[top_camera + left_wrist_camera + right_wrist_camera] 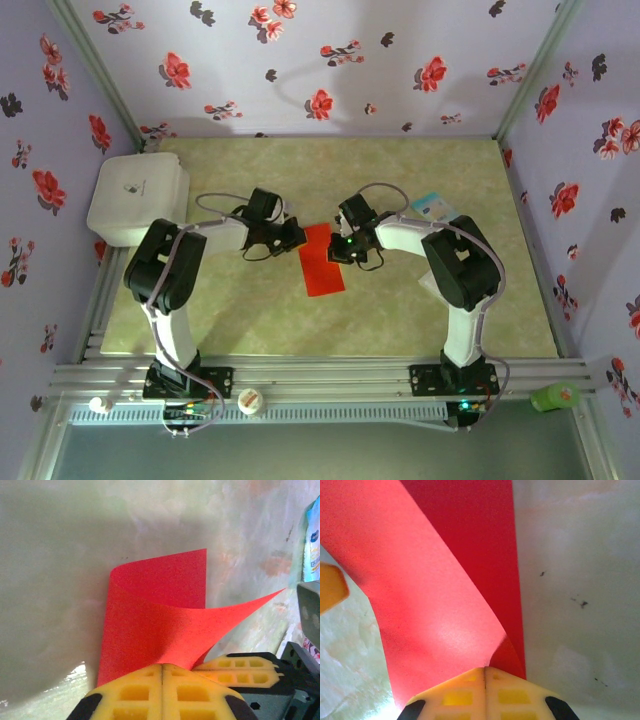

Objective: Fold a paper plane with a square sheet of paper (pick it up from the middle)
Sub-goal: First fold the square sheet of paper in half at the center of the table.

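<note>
Square sheet of paper (322,262), bright red, lies mid-counter (420,320) btwn the two arms, long axis near-to-far, slightly skewed. Left tool (290,237) is at its far-left edge, right tool (346,246) at its far-right edge.

Left wrist cam: left tool (162,672) pads fully closed, paper (150,625) pinched at the seam. Sheet curls up and over, one corner pointing right. Right tool's yellow fingers (240,665) sit just beside it.

Right wrist cam: right tool (485,672) also clamped tight, pinching the sheet (420,590) where a flap lifts off the lower layer.

Lt-blue/white packet (432,207) is behind the right arm, apart from the paper. White box (140,200) is in the far-left corner.
</note>
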You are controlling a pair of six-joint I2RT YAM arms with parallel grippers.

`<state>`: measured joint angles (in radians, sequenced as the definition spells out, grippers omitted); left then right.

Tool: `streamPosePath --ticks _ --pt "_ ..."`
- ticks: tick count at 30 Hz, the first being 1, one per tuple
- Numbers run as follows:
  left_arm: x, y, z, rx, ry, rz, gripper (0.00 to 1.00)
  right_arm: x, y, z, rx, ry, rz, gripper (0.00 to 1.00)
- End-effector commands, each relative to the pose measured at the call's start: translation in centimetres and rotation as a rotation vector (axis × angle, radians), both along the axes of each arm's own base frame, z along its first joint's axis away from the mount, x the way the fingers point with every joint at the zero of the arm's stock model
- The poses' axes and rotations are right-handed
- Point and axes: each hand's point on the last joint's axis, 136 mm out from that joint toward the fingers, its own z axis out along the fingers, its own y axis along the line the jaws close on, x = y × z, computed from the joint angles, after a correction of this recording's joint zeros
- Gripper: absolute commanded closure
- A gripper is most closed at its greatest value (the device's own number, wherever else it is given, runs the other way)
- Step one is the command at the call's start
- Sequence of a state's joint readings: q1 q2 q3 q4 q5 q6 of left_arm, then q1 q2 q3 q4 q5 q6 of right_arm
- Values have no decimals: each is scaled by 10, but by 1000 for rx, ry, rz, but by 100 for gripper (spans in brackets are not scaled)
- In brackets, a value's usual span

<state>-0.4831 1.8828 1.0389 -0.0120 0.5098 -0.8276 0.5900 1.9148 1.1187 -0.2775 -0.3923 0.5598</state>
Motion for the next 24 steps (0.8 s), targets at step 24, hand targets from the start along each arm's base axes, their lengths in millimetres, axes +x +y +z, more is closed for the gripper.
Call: streamPosePath --ticks 24 --pt "15 6 6 -12 -8 -4 100 -32 -43 -41 -202 126 -30 100"
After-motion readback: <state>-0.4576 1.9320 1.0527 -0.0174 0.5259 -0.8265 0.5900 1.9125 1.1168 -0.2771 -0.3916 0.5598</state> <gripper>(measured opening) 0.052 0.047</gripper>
